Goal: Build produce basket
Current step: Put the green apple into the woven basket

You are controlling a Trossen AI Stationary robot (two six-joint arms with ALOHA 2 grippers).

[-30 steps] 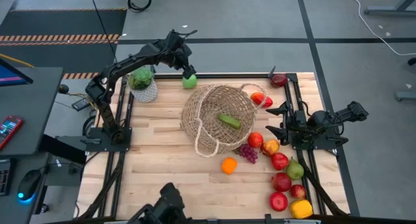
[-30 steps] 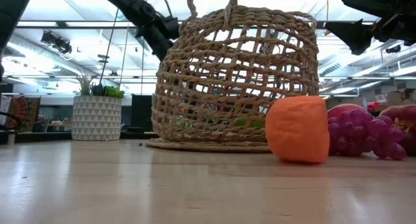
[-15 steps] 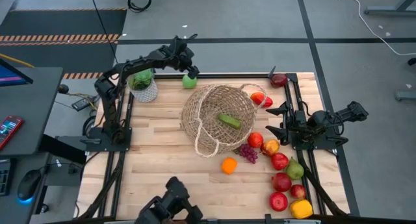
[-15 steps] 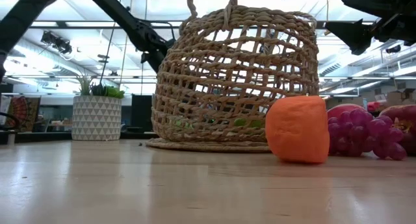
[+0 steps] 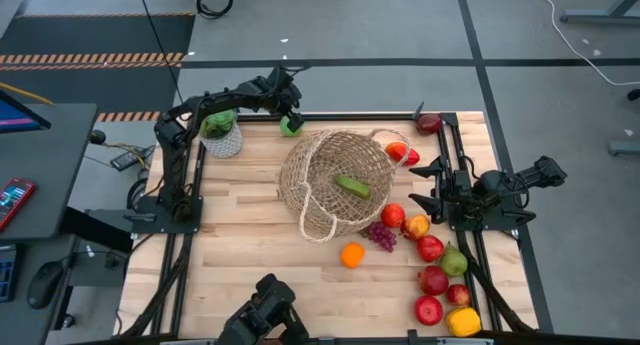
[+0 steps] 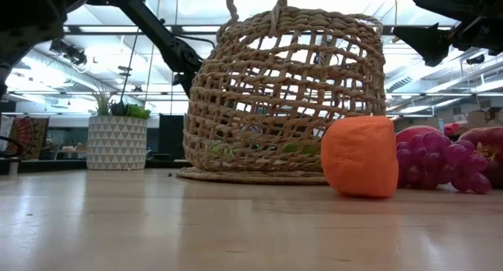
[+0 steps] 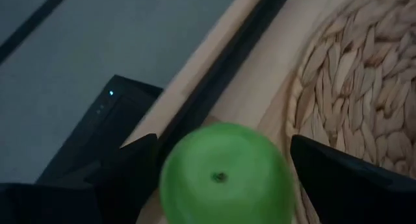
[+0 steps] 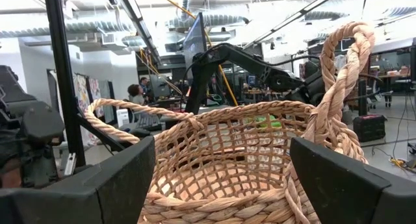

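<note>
The wicker basket (image 5: 335,180) stands on its base at mid-table, with a cucumber (image 5: 352,186) inside. A green apple (image 5: 290,126) lies at the table's far edge, just beyond the basket. My left gripper (image 5: 288,113) is open right over it, one finger on either side of the apple (image 7: 224,175). My right gripper (image 5: 428,191) is open and empty at the basket's right, facing its wall (image 8: 221,165). An orange (image 5: 352,254), purple grapes (image 5: 381,235) and several red fruits lie on the table near and right of the basket.
A white pot with a green plant (image 5: 220,130) stands at the far left, close under my left arm. Fruit lies in a row along the right edge down to a yellow pepper (image 5: 463,322). A red apple (image 5: 428,123) sits at the far right corner.
My left gripper has gone down behind the basket toward the green apple, and the arm's elbow has sunk. The apple has stayed where it was. My right arm has kept still.
</note>
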